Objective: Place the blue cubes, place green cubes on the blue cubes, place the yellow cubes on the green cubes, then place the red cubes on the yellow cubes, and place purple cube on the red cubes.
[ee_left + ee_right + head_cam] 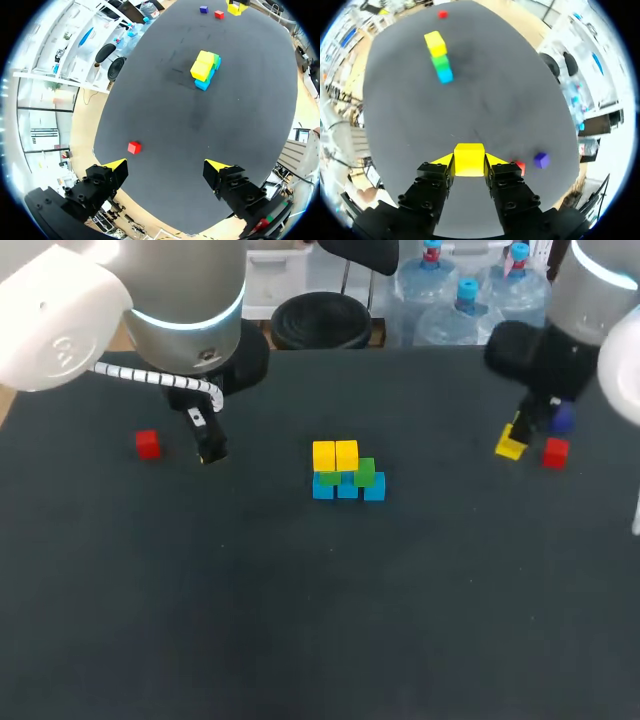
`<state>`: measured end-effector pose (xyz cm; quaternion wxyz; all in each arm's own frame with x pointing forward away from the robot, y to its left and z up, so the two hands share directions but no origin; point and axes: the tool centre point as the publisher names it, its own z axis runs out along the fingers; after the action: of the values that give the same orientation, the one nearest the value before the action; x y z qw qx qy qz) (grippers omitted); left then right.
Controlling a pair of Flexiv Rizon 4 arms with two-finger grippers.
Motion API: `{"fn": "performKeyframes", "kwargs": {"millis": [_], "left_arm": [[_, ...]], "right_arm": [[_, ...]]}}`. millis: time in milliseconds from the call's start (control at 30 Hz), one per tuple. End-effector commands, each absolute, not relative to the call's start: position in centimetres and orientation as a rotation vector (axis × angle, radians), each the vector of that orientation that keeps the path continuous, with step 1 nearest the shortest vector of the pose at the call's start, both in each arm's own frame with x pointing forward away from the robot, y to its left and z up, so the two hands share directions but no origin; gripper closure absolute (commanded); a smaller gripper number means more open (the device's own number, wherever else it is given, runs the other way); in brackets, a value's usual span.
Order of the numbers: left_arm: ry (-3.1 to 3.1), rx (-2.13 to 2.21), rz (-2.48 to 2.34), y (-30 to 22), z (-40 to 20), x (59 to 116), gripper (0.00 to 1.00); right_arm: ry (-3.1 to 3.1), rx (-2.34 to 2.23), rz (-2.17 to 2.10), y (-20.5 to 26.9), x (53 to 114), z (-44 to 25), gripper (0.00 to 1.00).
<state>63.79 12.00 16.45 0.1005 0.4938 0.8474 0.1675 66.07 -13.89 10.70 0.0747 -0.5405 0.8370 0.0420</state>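
A stack stands at the table's middle: blue cubes [347, 487] at the bottom, green cubes [364, 471] on them, two yellow cubes [335, 454] on top. My right gripper [469, 161] is shut on a third yellow cube [469, 159], held at the far right [510, 446] well above the table. Beside it lie a red cube [556, 452] and a purple cube [562, 419]. Another red cube [147, 444] sits at the left. My left gripper [165, 170] hangs open and empty above the table, with that red cube [134, 147] ahead of it.
The dark table [320, 600] has wide bare room in front of the stack. My left arm [180, 310] hangs over the back left, my right arm [560, 340] over the back right.
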Motion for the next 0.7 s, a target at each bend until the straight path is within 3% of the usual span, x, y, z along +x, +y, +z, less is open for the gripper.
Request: {"fn": "performKeyframes", "kwargs": {"millis": [33,300,700], "left_arm": [[2.504,1.462,0.494,12.0,16.5,63.8,0.0],[2.504,1.462,0.494,12.0,16.5,63.8,0.0],[2.504,1.462,0.494,12.0,16.5,63.8,0.0]], "right_arm": [[2.496,-1.748,0.169,-12.7,66.8,12.1,1.0],[2.462,-2.019,0.104,-10.4,67.6,14.1,1.0],[2.407,-2.068,0.091,-6.5,67.1,14.2,1.0]]}}
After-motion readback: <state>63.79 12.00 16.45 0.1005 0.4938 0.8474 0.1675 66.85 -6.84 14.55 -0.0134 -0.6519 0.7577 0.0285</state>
